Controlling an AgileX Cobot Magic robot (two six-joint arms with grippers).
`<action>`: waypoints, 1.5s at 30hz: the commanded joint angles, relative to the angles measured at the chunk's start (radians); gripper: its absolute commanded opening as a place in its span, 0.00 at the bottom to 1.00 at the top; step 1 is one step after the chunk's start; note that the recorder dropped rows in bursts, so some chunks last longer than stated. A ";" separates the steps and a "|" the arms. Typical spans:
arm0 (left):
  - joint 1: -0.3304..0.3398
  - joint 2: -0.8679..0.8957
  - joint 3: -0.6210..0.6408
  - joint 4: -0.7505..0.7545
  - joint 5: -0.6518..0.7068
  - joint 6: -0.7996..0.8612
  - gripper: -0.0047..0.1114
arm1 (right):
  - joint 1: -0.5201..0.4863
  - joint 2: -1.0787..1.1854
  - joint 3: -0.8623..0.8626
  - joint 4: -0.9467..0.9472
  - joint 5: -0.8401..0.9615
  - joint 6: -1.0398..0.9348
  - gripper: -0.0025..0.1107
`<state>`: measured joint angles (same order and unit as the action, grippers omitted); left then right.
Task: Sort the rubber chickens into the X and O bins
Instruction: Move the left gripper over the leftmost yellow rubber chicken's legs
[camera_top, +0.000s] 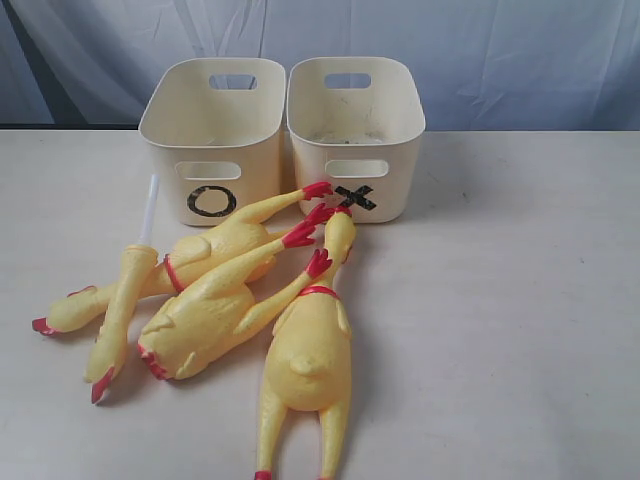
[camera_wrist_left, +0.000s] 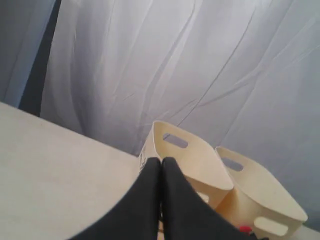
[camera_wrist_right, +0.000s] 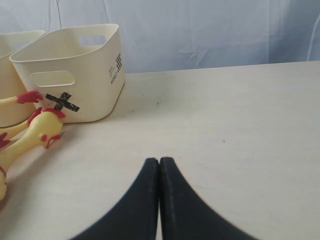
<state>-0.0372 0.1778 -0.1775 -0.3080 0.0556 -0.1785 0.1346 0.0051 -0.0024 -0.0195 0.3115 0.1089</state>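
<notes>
At the back of the tabletop (camera_top: 520, 320) the O bin (camera_top: 213, 140) stands on the left and the X bin (camera_top: 355, 135) on the right. They are side by side and touching, with a curtain (camera_top: 500, 60) behind them. Just before them lies a loose heap of four. The rightmost chicken (camera_top: 310, 350) lies lengthwise, head toward the X bin and legs at the near edge of the view. Left of it, the middle chicken (camera_top: 205, 325) lies aslant, its feet reaching the rightmost one's neck. Behind that, the rear chicken (camera_top: 225, 245) stretches its feet toward the gap between the bins — its head lies far left. The leftmost chicken (camera_top: 120, 310) crosses the rear one's neck, its tube (camera_top: 150, 205) pointing toward the O bin.
</notes>
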 joint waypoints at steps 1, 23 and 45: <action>-0.004 0.113 -0.063 0.037 0.081 0.006 0.04 | -0.005 -0.005 0.002 -0.005 -0.006 -0.002 0.02; -0.004 0.929 -0.414 -0.244 0.420 0.720 0.04 | -0.005 -0.005 0.002 -0.005 -0.006 -0.002 0.02; -0.015 1.310 -0.577 -0.548 0.413 1.057 0.61 | -0.005 -0.005 0.002 -0.005 -0.006 -0.002 0.02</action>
<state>-0.0390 1.4445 -0.7329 -0.8335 0.4666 0.8572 0.1346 0.0051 -0.0024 -0.0195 0.3115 0.1089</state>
